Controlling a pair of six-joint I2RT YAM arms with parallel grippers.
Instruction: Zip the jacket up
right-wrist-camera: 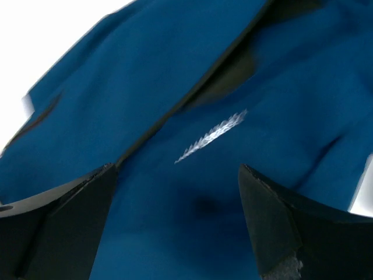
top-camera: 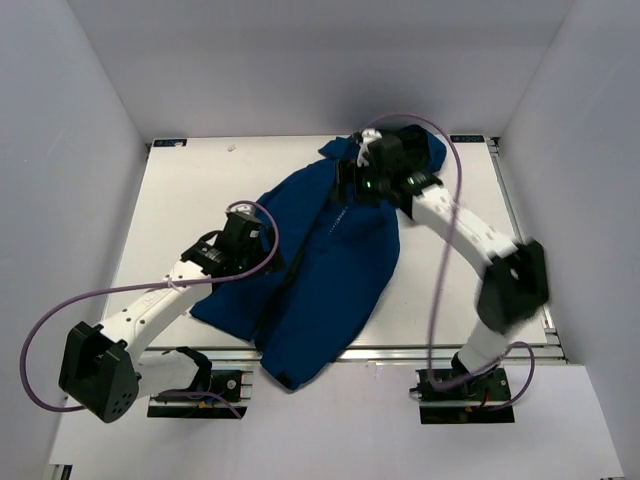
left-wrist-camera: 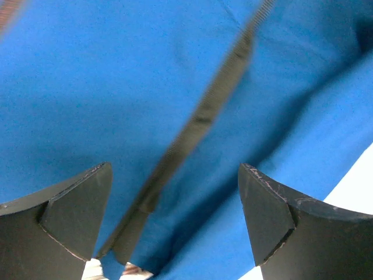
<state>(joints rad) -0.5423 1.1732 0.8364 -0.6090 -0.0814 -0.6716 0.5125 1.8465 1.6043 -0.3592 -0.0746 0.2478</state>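
The royal-blue jacket (top-camera: 345, 270) lies spread on the white table (top-camera: 190, 190), hood at the far end and hem at the near edge. Its dark front zipper line (top-camera: 296, 268) runs down the middle. My left gripper (top-camera: 256, 240) is open above the jacket's left half. In the left wrist view the jaws (left-wrist-camera: 175, 216) straddle the dark zipper tape (left-wrist-camera: 204, 114) on blue fabric. My right gripper (top-camera: 357, 184) is open over the chest near the collar. In the right wrist view the jaws (right-wrist-camera: 175, 221) hang over blue fabric with a white logo (right-wrist-camera: 213, 135) and a dark front edge (right-wrist-camera: 192, 93).
White walls enclose the table on the left, far and right sides. A metal rail (top-camera: 420, 352) runs along the near edge. Purple cables (top-camera: 60, 310) loop beside each arm. Bare table shows to the left of the jacket and at its right (top-camera: 450, 290).
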